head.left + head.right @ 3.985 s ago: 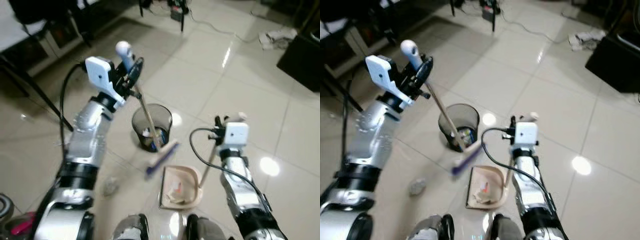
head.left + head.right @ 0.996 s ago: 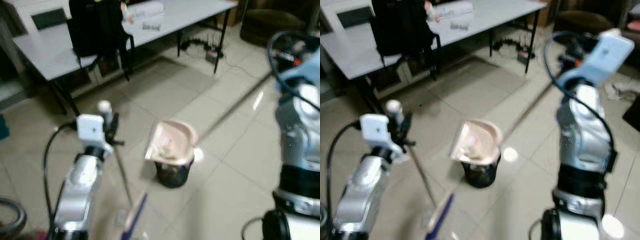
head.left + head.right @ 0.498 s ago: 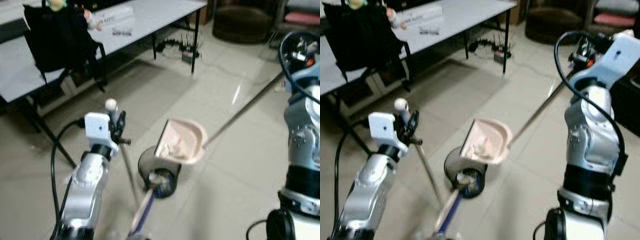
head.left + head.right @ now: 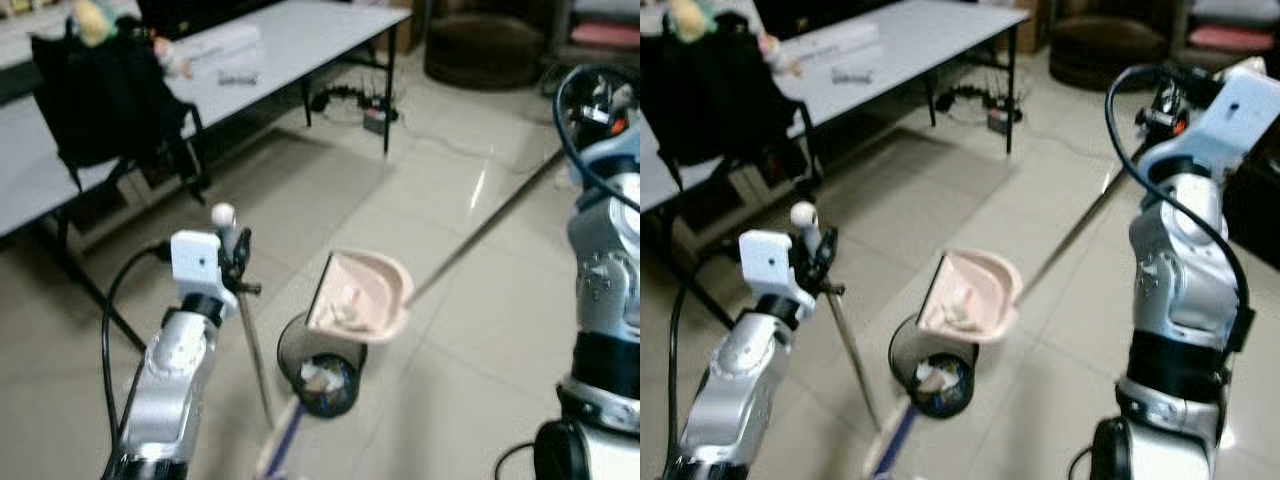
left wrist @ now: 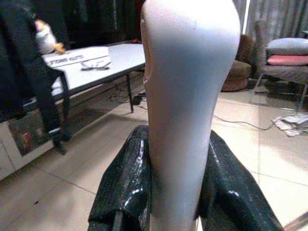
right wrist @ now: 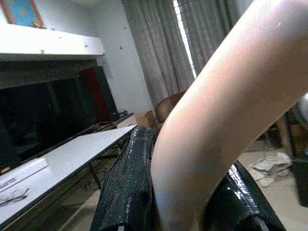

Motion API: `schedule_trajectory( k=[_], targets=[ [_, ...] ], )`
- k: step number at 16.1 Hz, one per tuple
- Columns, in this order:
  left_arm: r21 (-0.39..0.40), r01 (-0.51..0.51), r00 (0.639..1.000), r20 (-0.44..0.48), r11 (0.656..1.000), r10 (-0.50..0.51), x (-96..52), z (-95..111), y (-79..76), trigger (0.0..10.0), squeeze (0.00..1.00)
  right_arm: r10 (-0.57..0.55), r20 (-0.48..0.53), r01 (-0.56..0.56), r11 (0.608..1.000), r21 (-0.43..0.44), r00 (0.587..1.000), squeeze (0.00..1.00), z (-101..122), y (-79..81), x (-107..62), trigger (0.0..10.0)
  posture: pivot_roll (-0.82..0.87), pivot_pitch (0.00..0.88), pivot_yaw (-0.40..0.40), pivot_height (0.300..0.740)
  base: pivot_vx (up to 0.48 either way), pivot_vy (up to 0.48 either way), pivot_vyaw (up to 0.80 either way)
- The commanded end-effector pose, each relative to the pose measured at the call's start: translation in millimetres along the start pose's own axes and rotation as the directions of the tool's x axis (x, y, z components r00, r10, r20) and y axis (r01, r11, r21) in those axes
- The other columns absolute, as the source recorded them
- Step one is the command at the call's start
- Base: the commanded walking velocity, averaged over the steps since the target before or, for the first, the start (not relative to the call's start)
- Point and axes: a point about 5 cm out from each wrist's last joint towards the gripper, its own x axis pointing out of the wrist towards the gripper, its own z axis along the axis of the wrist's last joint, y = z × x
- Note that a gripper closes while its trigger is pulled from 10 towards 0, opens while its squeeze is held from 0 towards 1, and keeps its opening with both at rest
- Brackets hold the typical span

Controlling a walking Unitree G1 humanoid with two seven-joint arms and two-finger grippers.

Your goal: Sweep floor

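Only one piece of lettering can be read here; the dark print on the white box (image 5: 77, 60) lying on the tabletop (image 5: 120, 53) seems to begin with 'CLOTH'.

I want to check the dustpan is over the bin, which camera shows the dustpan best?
The left eye view: the dustpan hangs tilted just above the bin, debris still in it. The right eye view shows the same, slightly smaller. The right wrist view shows its handle gripped in the right hand.

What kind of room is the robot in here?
Probably a living or work room in a home: a long white table holding a black backpack, a dark armchair, and a glossy tiled floor.
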Motion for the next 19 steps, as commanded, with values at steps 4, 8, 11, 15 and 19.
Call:
schedule_trajectory(
  k=[4, 8, 11, 15, 19],
  targets=[
    [0.053, -0.043, 0.999, 0.003, 0.998, 0.043, -1.5, 1, 9.1, 10.0, 0.0, 0.07, 0.056, -0.07, 0.998, 0.002, 0.996, 0.0, 8, 12.2, -2.4, 10.0, -0.04, 0.007, 0.06, 0.74, 0.0, 0.0, 0.0],
    [0.057, -0.041, 0.999, -0.001, 0.998, 0.042, -1.4, 0, 8.2, 10.0, 0.0, 0.196, 0.107, -0.187, 0.979, -0.086, 0.975, 0.0, 11, 29.9, -8.4, 10.0, -0.04, 0.01, 0.059, 0.74, 0.0, 0.0, 0.0],
    [0.065, -0.04, 0.999, -0.011, 0.997, 0.041, -1.8, -2, 7.9, 10.0, 0.0, 0.36, 0.131, -0.337, 0.926, -0.168, 0.924, 0.0, 6, 52.6, -21.6, 10.0, -0.04, 0.009, 0.058, 0.74, 0.0, 0.0, 0.0],
    [0.069, -0.036, 0.999, -0.012, 0.997, 0.037, -1.1, -2, 6.5, 10.0, 0.0, 0.491, 0.147, -0.453, 0.861, -0.23, 0.858, 0.0, -2, 73.2, -36.0, 10.0, -0.04, 0.009, 0.06, 0.74, 0.0, 0.0, 0.0],
    [0.071, -0.032, 0.999, -0.012, 0.997, 0.033, 0.2, -3, 5.7, 10.0, 0.0, 0.727, 0.139, -0.655, 0.672, -0.346, 0.673, 0.0, -19, 112.6, -70.3, 10.0, -0.04, 0.007, 0.058, 0.74, 0.0, 0.0, 0.0]
  ],
)
